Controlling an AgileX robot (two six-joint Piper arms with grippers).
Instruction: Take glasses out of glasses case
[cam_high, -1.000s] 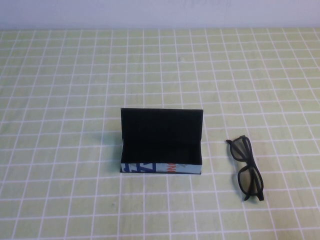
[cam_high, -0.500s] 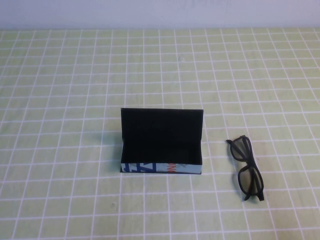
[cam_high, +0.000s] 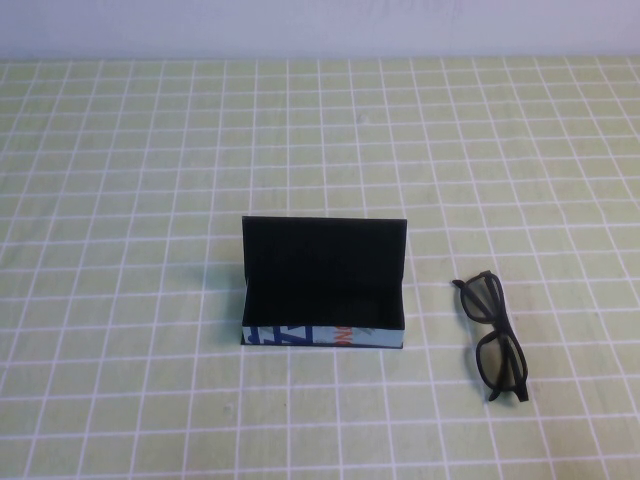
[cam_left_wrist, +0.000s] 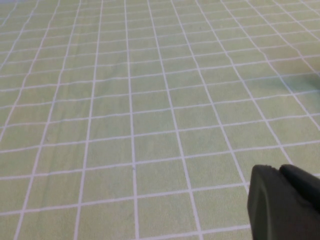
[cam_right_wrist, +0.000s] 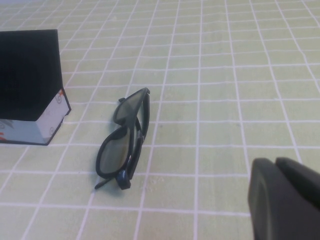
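Observation:
The glasses case (cam_high: 322, 290) stands in the middle of the table with its black lid upright and its printed front toward me; its inside shows only black. The black glasses (cam_high: 494, 335) lie folded on the cloth to the right of the case, apart from it. In the right wrist view the glasses (cam_right_wrist: 126, 138) rest beside the case (cam_right_wrist: 30, 85). My right gripper (cam_right_wrist: 279, 167) hangs shut and empty, back from the glasses. My left gripper (cam_left_wrist: 281, 172) is shut over bare cloth. Neither arm appears in the high view.
A green cloth with a white grid (cam_high: 150, 180) covers the whole table. A pale wall (cam_high: 320, 25) runs along the far edge.

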